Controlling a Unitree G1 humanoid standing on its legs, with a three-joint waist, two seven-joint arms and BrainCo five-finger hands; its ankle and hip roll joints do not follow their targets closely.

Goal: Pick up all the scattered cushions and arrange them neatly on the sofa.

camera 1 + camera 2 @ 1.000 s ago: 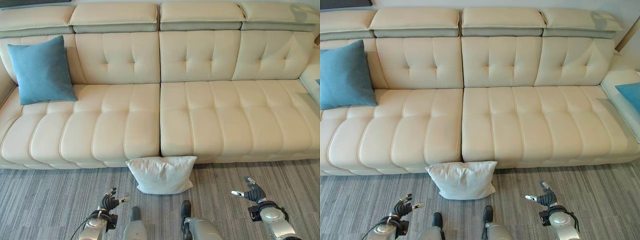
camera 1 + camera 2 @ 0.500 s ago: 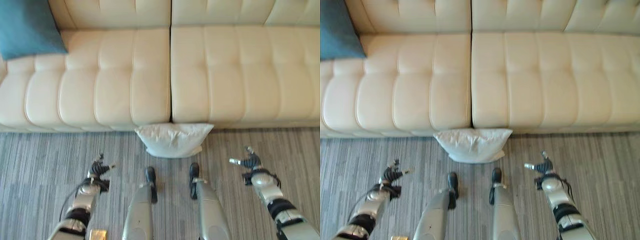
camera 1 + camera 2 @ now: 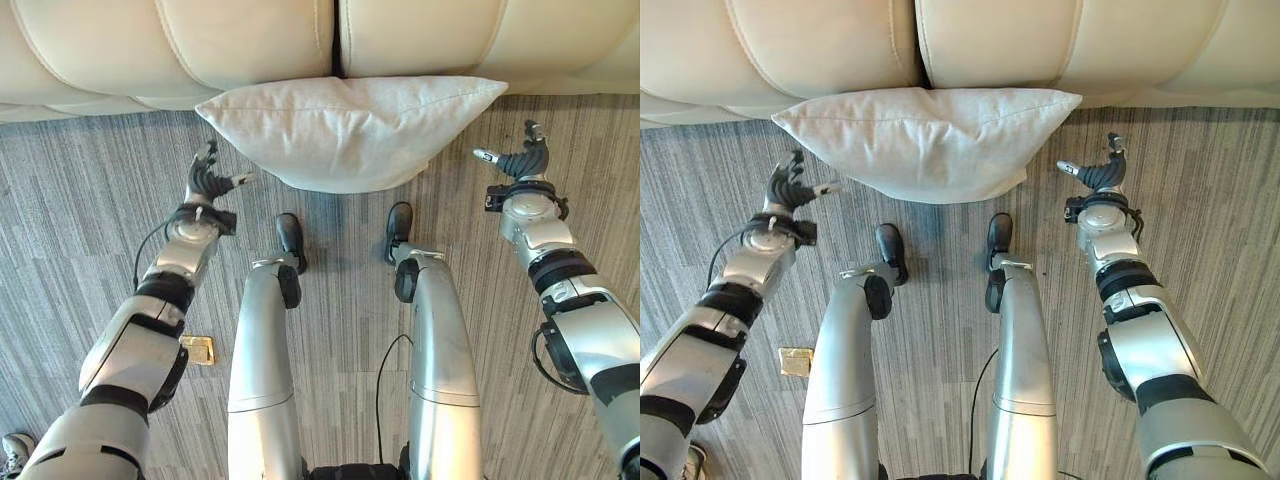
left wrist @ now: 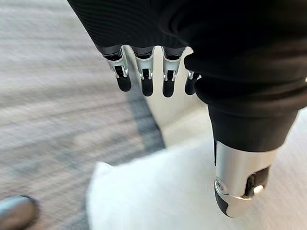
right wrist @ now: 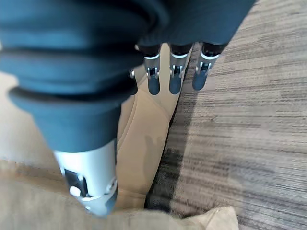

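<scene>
Left eye view: nearest the robot, a small gold-coloured square plate (image 3: 197, 349) lies flat on the grey striped carpet (image 3: 90, 230), just beside the left forearm. Farther out, the left hand (image 3: 207, 180) hangs above the carpet just beside the left corner of the white cushion (image 3: 350, 128), apart from it. Its fingers are loosely spread and relaxed, thumb pointing toward the cushion, nothing held. The left wrist view confirms this: fingers (image 4: 144, 86) straight in a row, thumb separate, with white fabric showing past them. The right hand (image 3: 520, 160) stands at matching height near the cushion's right corner, also clear of it, fingers relaxed and slightly apart, thumb extended inward, palm empty. Its wrist view shows fingers (image 5: 175, 84) straight above the sofa's base and carpet. The cushion rests on the floor between both hands, its far edge leaning against the front of the cream sofa (image 3: 180, 50), at the seam between two seat sections.
</scene>
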